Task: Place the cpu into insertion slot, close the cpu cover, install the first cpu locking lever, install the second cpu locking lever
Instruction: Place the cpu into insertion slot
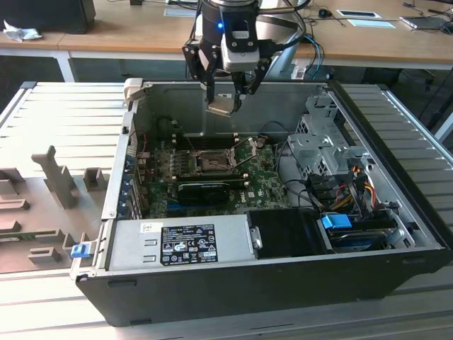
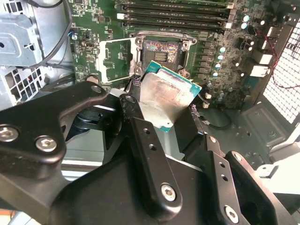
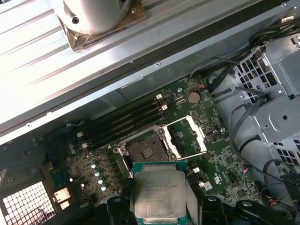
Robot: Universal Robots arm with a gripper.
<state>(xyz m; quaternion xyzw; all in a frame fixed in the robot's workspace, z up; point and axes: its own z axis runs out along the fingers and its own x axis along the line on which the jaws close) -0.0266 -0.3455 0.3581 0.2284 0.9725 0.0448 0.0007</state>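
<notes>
The cpu (image 2: 169, 99), a small square chip with a pale silvery face and a green rim, hangs in the air above the open computer, clamped by two opposite edges between the black fingers of the hand (image 2: 164, 115). That hold is likely chosen so that the face and the underside are not pressed and the chip can go down flat. The hand is therefore closed on the chip, and the chip has not yet reached its seat. In the exterior view it sits high over the case, well apart from the board below. The insertion slot (image 2: 161, 50) lies open beneath, its dark centre bare inside the silvery rim. The cpu cover (image 2: 115, 61) is swung out to one side of the slot on its hinge, which leaves a clear way down. Thin bright rods angled up beside the socket look like the released locking levers (image 1: 245, 146), though they are too fine to be sure of. Around the socket spreads the green motherboard (image 3: 220, 161), with memory sticks (image 2: 173, 16) on one side and the long black expansion card (image 1: 209, 190) on the other. The case (image 1: 233, 294) lies on its side on the ribbed grey bench (image 1: 64, 113), so the board faces upward. A silver power supply (image 1: 180, 241) and a drive cage (image 1: 315, 142) fill the rest of it.
</notes>
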